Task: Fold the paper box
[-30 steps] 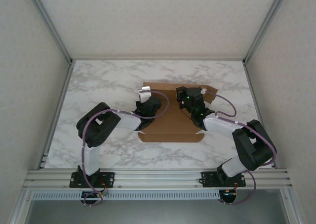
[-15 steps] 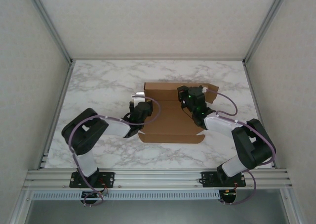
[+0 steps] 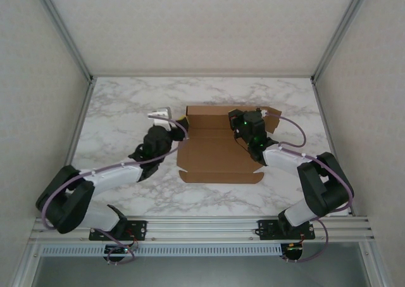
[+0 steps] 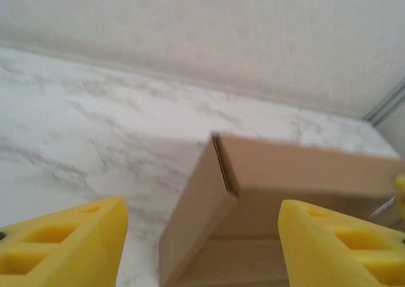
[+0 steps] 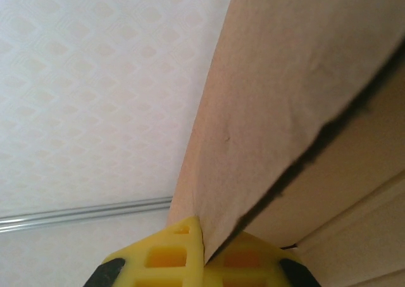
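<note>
The brown paper box (image 3: pixel 215 154) lies partly folded in the middle of the marble table, its left and back walls standing. My left gripper (image 3: pixel 172 127) hovers just left of the box, open and holding nothing. In the left wrist view its yellow fingers (image 4: pixel 63 242) stand wide apart, and the box's left back corner (image 4: pixel 218 166) shows ahead between them. My right gripper (image 3: pixel 248 127) sits at the back right of the box, shut on the back wall. In the right wrist view its fingertips (image 5: pixel 190 242) pinch the edge of that cardboard panel (image 5: pixel 285 78).
White enclosure walls (image 3: pixel 38 97) close in the table on the left, right and back. An aluminium rail (image 3: pixel 202 225) runs along the near edge by the arm bases. Bare marble (image 3: pixel 120 116) lies left of the box.
My left gripper opened, let go of the box's left side and drew back to the left, off the box. The right gripper kept its grip in place.
</note>
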`<state>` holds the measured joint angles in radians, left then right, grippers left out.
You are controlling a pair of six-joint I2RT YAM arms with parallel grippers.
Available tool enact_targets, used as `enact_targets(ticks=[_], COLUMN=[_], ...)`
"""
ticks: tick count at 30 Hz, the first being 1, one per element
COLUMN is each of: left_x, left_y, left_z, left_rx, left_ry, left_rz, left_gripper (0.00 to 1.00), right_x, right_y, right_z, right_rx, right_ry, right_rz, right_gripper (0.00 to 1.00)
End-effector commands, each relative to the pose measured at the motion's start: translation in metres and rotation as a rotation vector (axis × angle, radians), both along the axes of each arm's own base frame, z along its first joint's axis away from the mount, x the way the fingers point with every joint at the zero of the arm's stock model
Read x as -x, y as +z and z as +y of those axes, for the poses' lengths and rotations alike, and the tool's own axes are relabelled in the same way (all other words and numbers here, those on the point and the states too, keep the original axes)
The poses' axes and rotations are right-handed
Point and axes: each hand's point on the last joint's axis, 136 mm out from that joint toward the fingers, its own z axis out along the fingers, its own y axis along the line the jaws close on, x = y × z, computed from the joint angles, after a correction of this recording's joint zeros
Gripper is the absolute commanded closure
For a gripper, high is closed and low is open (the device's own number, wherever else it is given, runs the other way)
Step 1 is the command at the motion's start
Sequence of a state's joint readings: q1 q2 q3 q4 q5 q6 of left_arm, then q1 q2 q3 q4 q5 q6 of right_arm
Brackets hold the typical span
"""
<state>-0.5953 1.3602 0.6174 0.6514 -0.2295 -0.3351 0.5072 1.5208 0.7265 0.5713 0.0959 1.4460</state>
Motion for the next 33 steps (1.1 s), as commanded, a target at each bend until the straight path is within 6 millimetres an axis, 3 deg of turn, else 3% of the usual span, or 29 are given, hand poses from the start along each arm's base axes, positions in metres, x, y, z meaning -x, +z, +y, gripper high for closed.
enact_targets(ticks=[1,7,14,18,23,27,30,33], left_x=[-0.017,-0.051,-0.069,-0.067,-0.055,-0.048,-0.045,-0.045], left_y=[0.017,0.01,-0.007,-0.03,-0.057,-0.077,-0.088,-0.093], left_z=[0.005,-0.025,-0.044,-0.049,-0.041,-0.035,-0.032,-0.029], left_rx=[0.124,0.165,0.224,0.241,0.267,0.281,0.289,0.264], left_ry=[-0.054,-0.224,-0.289,-0.305,-0.276,-0.247,-0.233,-0.219], left_rz=[0.049,0.165,0.237,0.296,0.338,0.372,0.391,0.397], left_gripper=[0.35,0.36,0.39,0.44,0.54,0.56,0.59,0.61], right_x=[0.016,0.015,0.015,0.015,0.016,0.016,0.016,0.018], right_y=[-0.052,-0.053,-0.05,-0.052,-0.058,-0.062,-0.063,-0.059], right_z=[-0.014,-0.01,-0.008,-0.009,-0.009,-0.004,0.001,0.002], right_rx=[0.15,0.138,0.129,0.131,0.136,0.126,0.132,0.166], right_ry=[0.022,0.042,0.052,0.046,0.049,0.073,0.106,0.14], right_rz=[0.146,0.143,0.137,0.144,0.157,0.164,0.155,0.138], right_gripper=[0.99,0.99,0.99,0.99,0.99,0.99,0.94,0.79])
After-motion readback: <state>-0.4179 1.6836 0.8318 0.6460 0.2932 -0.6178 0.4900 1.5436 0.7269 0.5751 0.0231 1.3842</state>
